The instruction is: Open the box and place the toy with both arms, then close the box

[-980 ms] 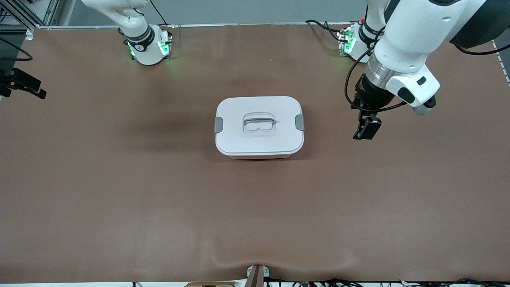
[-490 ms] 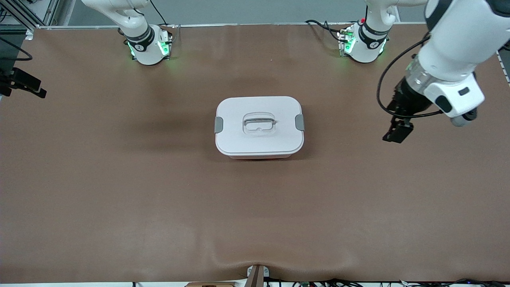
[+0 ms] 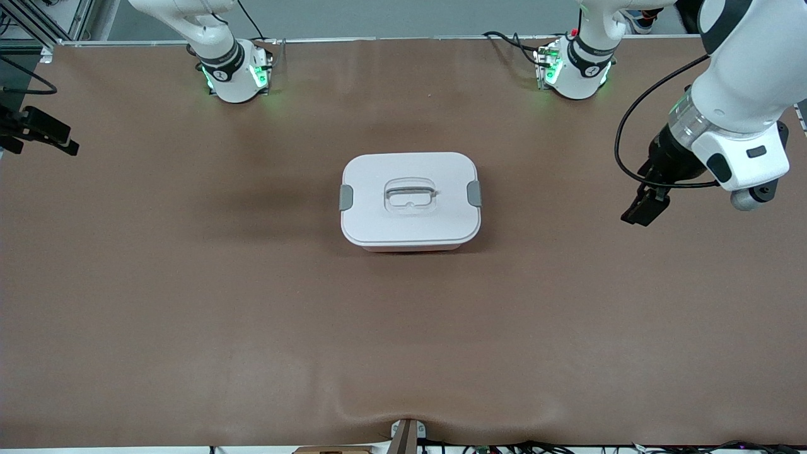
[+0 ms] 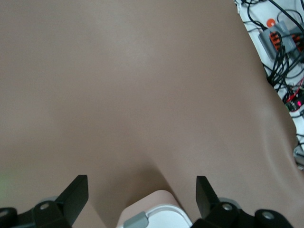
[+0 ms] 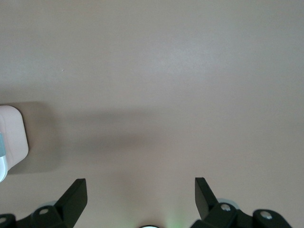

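Since the earlier frames the left claw [image 3: 644, 211] is carried away from the box [image 3: 410, 200] toward the left arm's end of the bench [image 3: 189, 302]; box is not shifted. Left claw is now held up over bare bench, well apart from the box, fingers [image 4: 76, 197] spread wide with nothing between them. In the left wrist view a corner of the white lid [image 4: 159, 213] and one grey clip [image 4: 134, 221] are seen between the fingers, farther off.

Right claw [image 5: 141, 202] is seen spread in its wrist view, nothing gripped, held over bare bench; an edge of the box [image 5: 12, 137] is caught at the side of that view. In the front view only a black part [image 3: 38, 129] is glimpsed at the edge, at the right arm's end of the bench.

Box is sat flat near the middle of the bench, lid on, both grey clips [image 3: 346, 197] at the short ends. Long axis is laid across the bench, from the right arm's end to the left arm's end. Recessed handle [image 3: 410, 196] is centred on the lid and run along the same axis. A sliver of pink body is shown under the lid edge nearest the front camera.

Toy is not seen in any view.
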